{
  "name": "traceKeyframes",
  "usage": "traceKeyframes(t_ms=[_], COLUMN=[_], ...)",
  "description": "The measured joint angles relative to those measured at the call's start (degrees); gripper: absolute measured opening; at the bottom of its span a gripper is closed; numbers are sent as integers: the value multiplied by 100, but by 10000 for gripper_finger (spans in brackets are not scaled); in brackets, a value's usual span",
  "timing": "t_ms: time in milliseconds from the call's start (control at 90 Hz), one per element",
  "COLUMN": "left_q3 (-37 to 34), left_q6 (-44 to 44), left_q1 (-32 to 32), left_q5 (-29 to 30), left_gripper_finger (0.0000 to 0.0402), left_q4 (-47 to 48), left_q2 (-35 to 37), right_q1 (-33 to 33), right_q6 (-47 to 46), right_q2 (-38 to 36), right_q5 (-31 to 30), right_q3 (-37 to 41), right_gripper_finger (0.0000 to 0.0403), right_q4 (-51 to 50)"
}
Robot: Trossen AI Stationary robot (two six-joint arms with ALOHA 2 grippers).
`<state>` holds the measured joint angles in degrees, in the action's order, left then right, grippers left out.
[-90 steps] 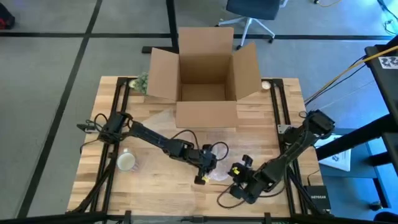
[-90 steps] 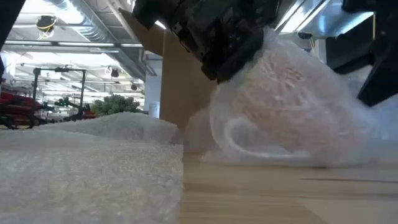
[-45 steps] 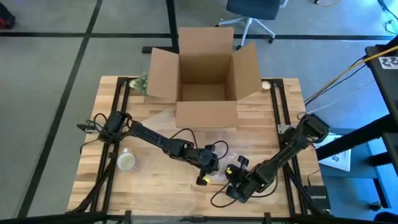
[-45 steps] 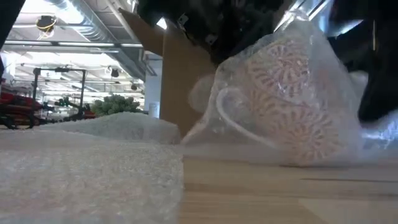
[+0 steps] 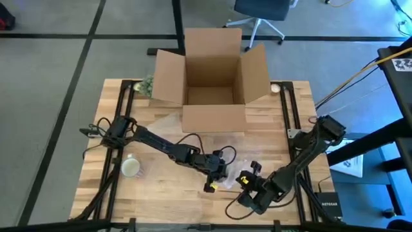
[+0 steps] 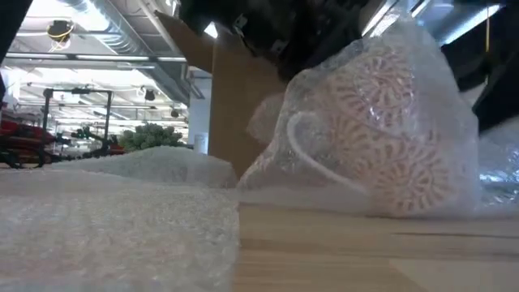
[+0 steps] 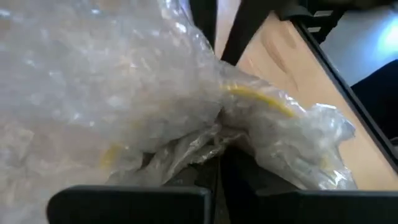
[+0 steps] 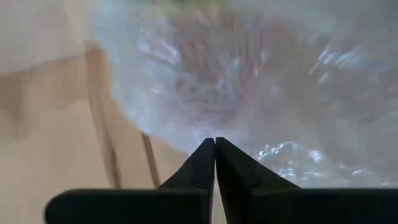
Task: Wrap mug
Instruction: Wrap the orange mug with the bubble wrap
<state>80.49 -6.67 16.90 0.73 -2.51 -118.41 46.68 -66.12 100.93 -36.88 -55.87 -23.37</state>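
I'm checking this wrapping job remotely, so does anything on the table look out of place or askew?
Yes: the red-and-white patterned mug inside the clear bubble wrap is tilted rather than upright, near the table's front edge. The wrap bunches loosely around it, not snug. A second plain mug sits unwrapped beside the left arm.

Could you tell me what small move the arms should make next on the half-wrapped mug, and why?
Probably the right gripper should pull the loose bubble wrap snug across the mug. The left gripper pinches the wrap, which stands baggy off the mug in the low view.
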Motion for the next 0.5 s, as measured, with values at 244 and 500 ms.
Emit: traceKeyframes(t_ms=[244, 500], left_q3=[11, 9], left_q6=[-254, -296], left_q1=[29, 35], left_q5=[33, 54], left_gripper_finger=[0, 0], left_q4=[-141, -143], left_q2=[13, 13], right_q1=[-149, -136], right_q6=[189, 209], right_q2=[460, 392], right_q5=[-242, -30], right_q3=[223, 161], right_gripper_finger=[0, 0], right_q4=[866, 677])
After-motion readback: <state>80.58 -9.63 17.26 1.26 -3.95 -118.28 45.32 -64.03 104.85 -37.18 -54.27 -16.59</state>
